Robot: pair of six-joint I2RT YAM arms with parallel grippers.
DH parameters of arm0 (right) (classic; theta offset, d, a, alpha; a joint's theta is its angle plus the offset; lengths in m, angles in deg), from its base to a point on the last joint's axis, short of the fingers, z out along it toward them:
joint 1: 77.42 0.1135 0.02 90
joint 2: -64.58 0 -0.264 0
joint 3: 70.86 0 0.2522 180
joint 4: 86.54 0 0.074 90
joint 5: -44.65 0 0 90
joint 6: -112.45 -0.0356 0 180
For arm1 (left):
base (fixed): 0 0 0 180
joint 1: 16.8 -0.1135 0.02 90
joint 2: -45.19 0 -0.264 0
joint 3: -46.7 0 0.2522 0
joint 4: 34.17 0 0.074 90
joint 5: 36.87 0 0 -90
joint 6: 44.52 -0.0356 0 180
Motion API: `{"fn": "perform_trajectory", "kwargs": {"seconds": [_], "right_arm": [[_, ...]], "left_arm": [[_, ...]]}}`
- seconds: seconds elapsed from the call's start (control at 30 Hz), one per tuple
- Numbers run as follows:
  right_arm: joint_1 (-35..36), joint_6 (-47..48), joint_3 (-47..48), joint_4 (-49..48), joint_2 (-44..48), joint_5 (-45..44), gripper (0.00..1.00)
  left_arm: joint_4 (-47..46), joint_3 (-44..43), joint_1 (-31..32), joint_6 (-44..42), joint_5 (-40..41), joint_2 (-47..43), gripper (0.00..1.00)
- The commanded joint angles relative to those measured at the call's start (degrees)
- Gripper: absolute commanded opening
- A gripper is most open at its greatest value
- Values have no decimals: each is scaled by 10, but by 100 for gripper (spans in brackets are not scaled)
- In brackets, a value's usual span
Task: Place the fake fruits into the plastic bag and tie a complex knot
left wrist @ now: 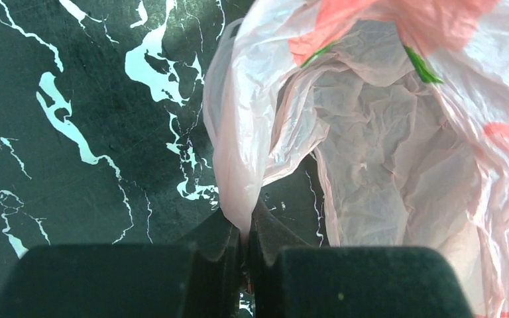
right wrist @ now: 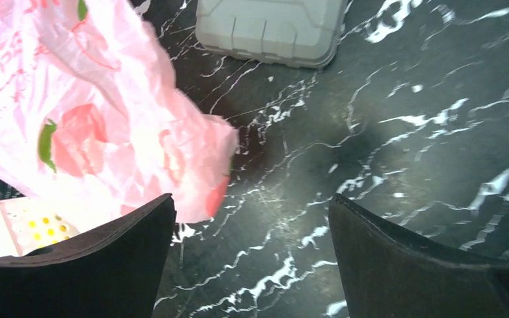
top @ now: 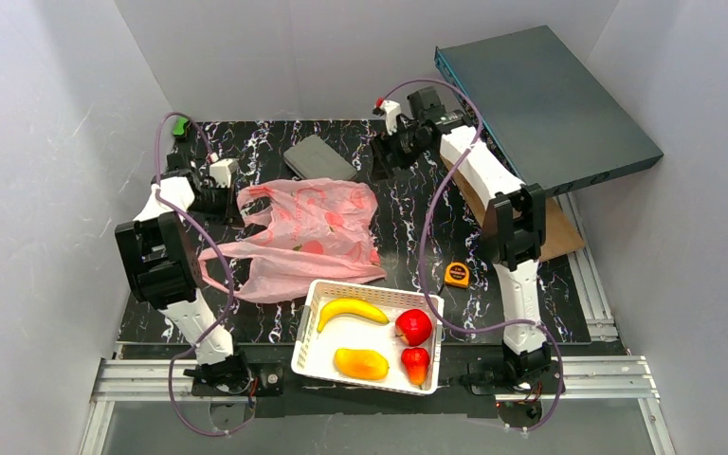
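Left gripper (left wrist: 245, 228) is pinched shut on a twisted strip of the pink plastic bag (left wrist: 384, 152), bottom middle of the left wrist view. Right gripper (right wrist: 252, 218) is spread wide over the marble table (right wrist: 404, 132), holding nothing, bag corner near its frame-left finger. Fake fruits (top: 351, 311) all sit in the white basket (top: 306, 327), bottom center of the top view, bag just above.

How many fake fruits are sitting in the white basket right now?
4, all in the white basket: banana at its far left, mango near left, apple far right, small red pointed fruit near right. None visibly hidden beneath them.
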Motion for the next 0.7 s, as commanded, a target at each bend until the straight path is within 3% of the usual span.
{"fn": "perform_trajectory", "kwargs": {"seconds": [0.0, 0.43, 0.53, 0.6, 0.63, 0.67], "right_arm": [[-2, -75, 16, 9, -33, 58, 92], [-1, -113, 31, 26, -98, 164, 86], [-1, -119, 24, 37, -103, 195, 74], [-1, -119, 15, 49, -94, 206, 72], [-2, -115, 11, 57, -86, 213, 65], [-2, -108, 10, 66, -76, 219, 43]], "left_arm": [[-11, 6, 22, -11, -20, 0, 0], [-24, 0, 31, -5, -25, 16, 0], [-23, -10, 30, 9, -26, 19, 0], [-23, -13, 30, 16, -28, 18, 0], [-23, -13, 31, 15, -28, 17, 0], [-23, -12, 31, 13, -25, 14, 0]]}}
